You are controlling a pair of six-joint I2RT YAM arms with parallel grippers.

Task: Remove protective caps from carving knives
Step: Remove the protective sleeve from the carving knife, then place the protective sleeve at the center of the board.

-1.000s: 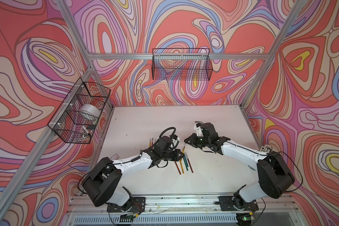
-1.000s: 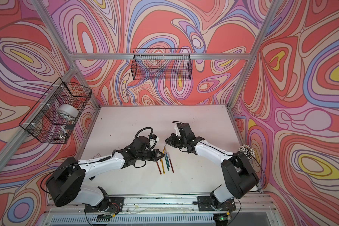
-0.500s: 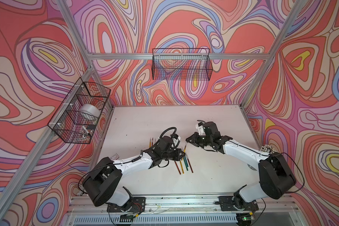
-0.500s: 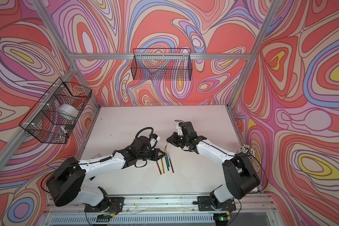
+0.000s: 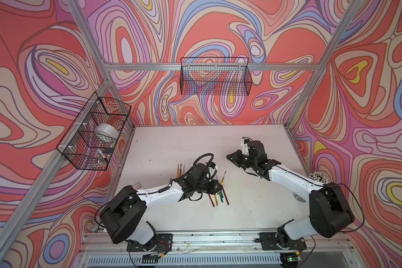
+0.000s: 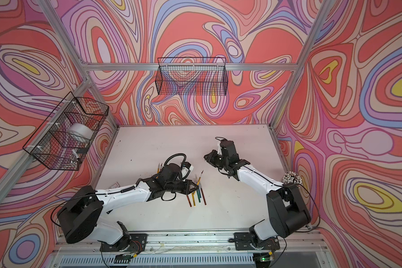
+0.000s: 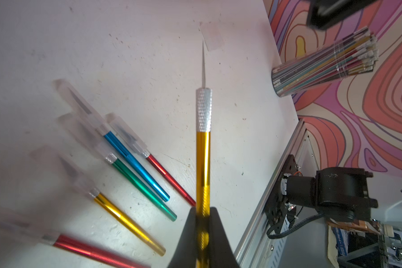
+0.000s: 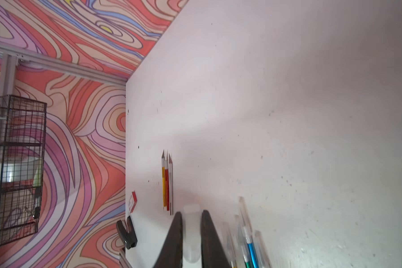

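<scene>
White table, swirly walls, knives

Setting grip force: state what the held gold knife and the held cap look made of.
The gold knife: apparently anodized metal, glossy with mirror-like highlights; silver knurled collar; thin, steel-looking blade. The cap: likely plastic, judging by its milky, translucent, frosted look.

No text, label, brand or number is legible in any view.
</scene>
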